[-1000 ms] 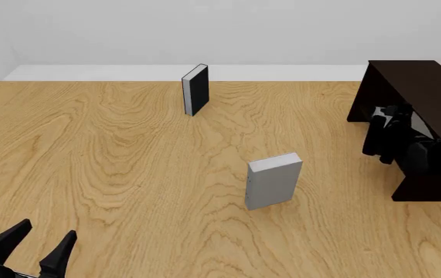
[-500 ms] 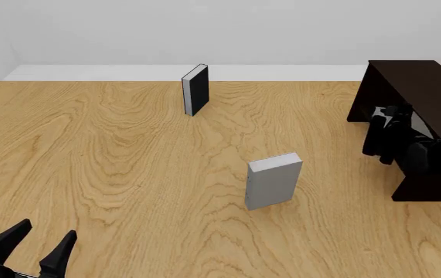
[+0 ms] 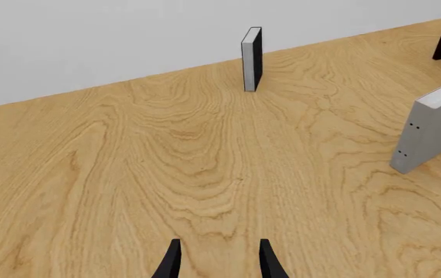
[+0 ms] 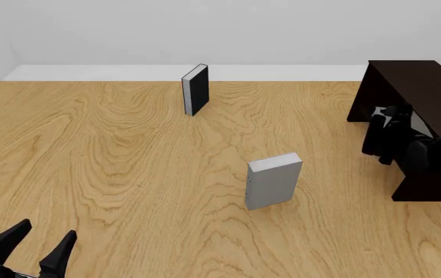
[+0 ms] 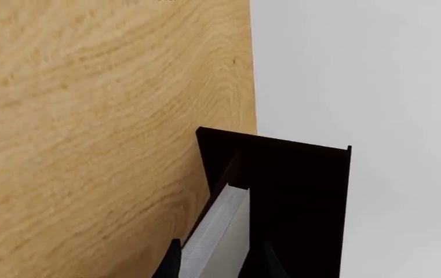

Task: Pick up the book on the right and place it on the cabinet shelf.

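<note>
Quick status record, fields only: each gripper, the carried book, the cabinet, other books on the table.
left gripper: open, low over the near left table, holding nothing
right gripper: open around the book, at the cabinet's open front
cabinet: far right, dark wood
grey book: upright, mid-table
black book: upright, far side

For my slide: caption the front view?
Right gripper has released a grey book inside the dark cabinet.

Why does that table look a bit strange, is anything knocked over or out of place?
Nothing is knocked over. The grey book and the black book both stand upright on the table, apart. The right end effector is open around a light book at the dark cabinet.
</note>
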Tool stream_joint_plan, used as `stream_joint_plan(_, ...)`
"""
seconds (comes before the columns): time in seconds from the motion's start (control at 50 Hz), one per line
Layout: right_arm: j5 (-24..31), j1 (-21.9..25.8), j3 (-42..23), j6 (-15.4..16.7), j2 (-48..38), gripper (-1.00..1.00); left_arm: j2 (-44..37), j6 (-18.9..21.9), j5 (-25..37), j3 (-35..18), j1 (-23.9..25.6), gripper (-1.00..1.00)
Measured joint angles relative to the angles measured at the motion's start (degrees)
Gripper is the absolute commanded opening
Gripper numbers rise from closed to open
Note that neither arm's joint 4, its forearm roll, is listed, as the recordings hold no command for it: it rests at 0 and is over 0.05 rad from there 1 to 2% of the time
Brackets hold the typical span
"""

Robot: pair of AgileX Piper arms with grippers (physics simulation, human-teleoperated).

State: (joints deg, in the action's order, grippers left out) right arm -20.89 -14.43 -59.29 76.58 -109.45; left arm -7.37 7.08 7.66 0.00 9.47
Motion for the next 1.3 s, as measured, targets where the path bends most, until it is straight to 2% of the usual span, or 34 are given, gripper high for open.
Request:
stream_joint_plan(0.5,1.8,1.7,-0.4,-0.4,0.4,1.00,-0.2,-0.1,-0.2,0.0,0.0,1.00)
stream_joint_plan(1.3,1.6,5.1,-2.4,-0.9,0.6,1.00,-0.3,-0.2,-0.3,0.0,0.0,1.00)
